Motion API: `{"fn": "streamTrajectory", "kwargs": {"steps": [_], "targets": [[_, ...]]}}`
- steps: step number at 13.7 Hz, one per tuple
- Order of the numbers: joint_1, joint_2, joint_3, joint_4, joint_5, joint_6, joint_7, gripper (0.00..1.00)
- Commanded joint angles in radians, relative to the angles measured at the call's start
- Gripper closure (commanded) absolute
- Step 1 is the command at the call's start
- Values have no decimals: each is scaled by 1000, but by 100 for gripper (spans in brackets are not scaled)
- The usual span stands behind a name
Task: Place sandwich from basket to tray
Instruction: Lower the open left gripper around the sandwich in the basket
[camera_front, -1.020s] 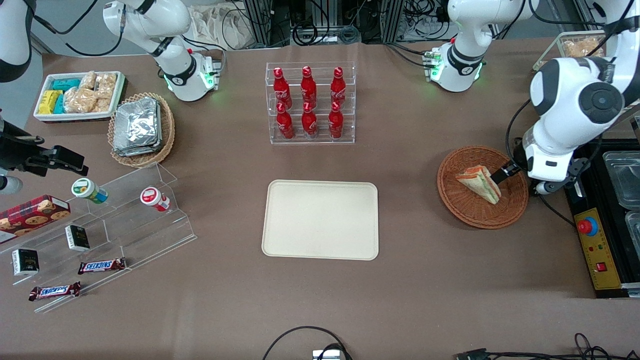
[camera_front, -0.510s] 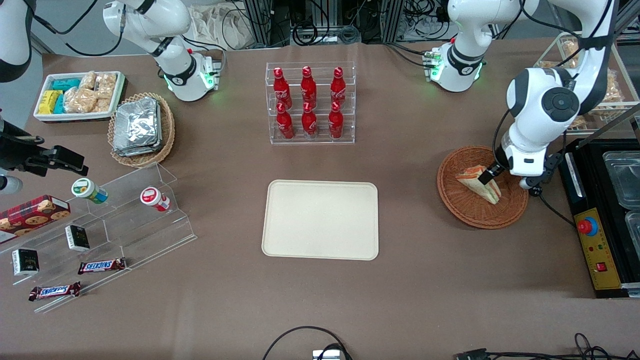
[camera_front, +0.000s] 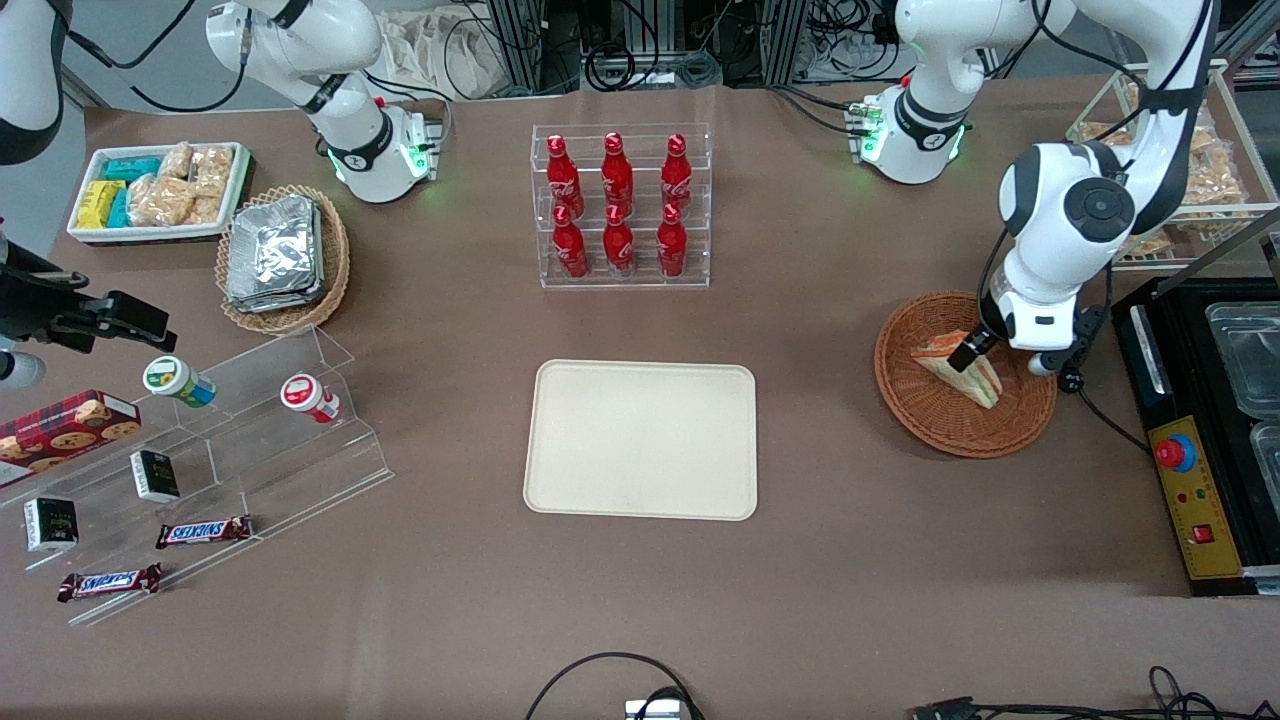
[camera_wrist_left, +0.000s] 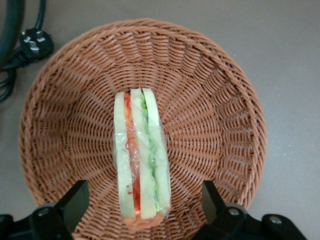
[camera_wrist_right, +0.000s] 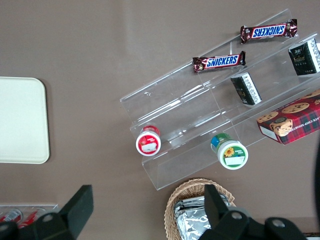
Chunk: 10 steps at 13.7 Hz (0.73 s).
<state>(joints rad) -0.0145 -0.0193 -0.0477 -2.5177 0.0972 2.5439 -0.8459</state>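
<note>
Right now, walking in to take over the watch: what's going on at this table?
The left arm's gripper hangs open over the reddish-brown basket, one finger on each side of the wrapped sandwich. The sandwich lies in the basket, not gripped. The cream tray at the table's middle awaits it.

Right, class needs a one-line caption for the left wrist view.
Open gripper poised above the sandwich lying in the basket.

Snickers bars (camera_wrist_right: 219, 62) on clear stepped shelf (camera_wrist_right: 200, 105) (tray (camera_wrist_right: 22, 120) beside)
</note>
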Motion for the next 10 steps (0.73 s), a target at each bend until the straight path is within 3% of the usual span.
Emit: {"fn": "streamTrajectory", "kwargs": {"steps": [1,7,10], "targets": [[8,34,-3,-29,18,85,-29,0],[8,105,2,-46,18,176,-27,0],[8,123,3,-44,19,180,-24,10]]}}
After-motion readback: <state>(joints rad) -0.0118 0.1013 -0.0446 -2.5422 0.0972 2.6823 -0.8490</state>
